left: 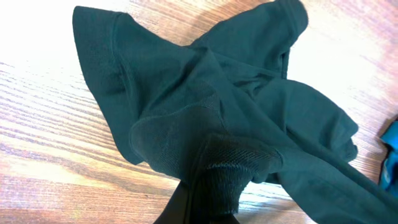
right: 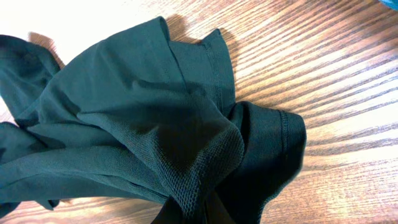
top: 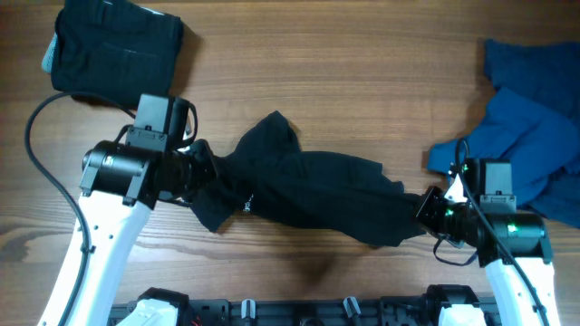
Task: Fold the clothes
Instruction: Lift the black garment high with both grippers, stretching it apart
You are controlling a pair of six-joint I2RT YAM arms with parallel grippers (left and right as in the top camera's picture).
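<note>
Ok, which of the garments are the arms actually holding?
The black shirt in the middle, bunched between the left gripper and the right gripper. The black bundle at top left and the blue pile at right lie ungripped.

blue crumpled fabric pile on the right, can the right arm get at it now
Probably not yet: the blue fabric pile lies right beside that arm, nothing between, but the right tool is shut on the crumpled black fabric shirt.

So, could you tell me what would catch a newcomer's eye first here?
A crumpled black shirt stretches across the centre, pinched between the left gripper and right gripper. A folded black garment sits top left; a blue heap lies at the right edge.
</note>
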